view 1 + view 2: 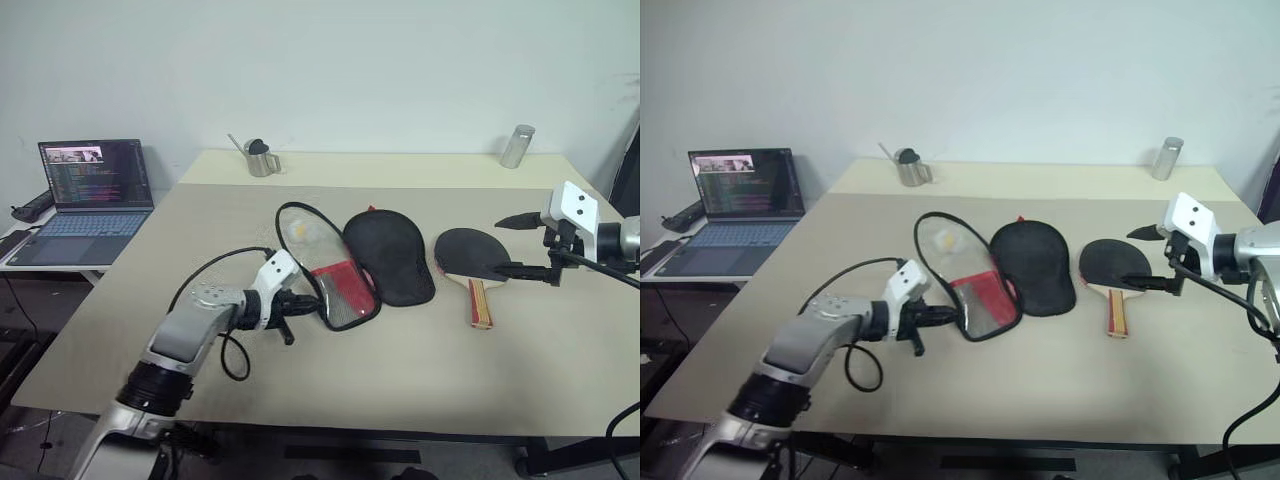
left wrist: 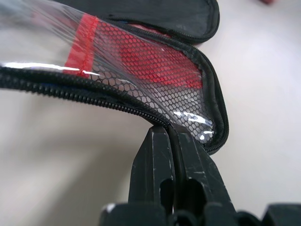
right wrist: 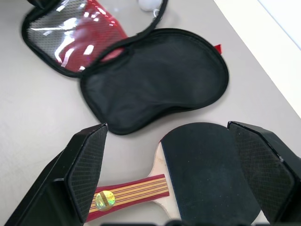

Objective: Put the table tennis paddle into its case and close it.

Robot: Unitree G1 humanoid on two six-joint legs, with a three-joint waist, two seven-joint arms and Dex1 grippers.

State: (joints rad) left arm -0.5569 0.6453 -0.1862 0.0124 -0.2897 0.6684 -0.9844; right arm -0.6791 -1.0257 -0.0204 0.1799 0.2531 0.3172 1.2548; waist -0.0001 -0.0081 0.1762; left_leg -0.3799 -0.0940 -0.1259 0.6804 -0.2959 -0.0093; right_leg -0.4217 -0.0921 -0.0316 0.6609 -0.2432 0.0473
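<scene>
From the head camera, the case (image 1: pixel 350 260) lies unzipped and spread open in the middle of the table (image 1: pixel 150 300), its clear and mesh flap raised at the near edge where the left gripper (image 1: pixel 300 303) pinches the zip rim, while the paddle (image 1: pixel 472 258) lies flat just beside the case under the wide-spread right gripper (image 1: pixel 520 245). The left wrist camera shows the fingers (image 2: pixel 160 160) pressed together on the zipped edge. The right wrist camera shows its two fingers (image 3: pixel 89 165) spread either side of the paddle, above it.
</scene>
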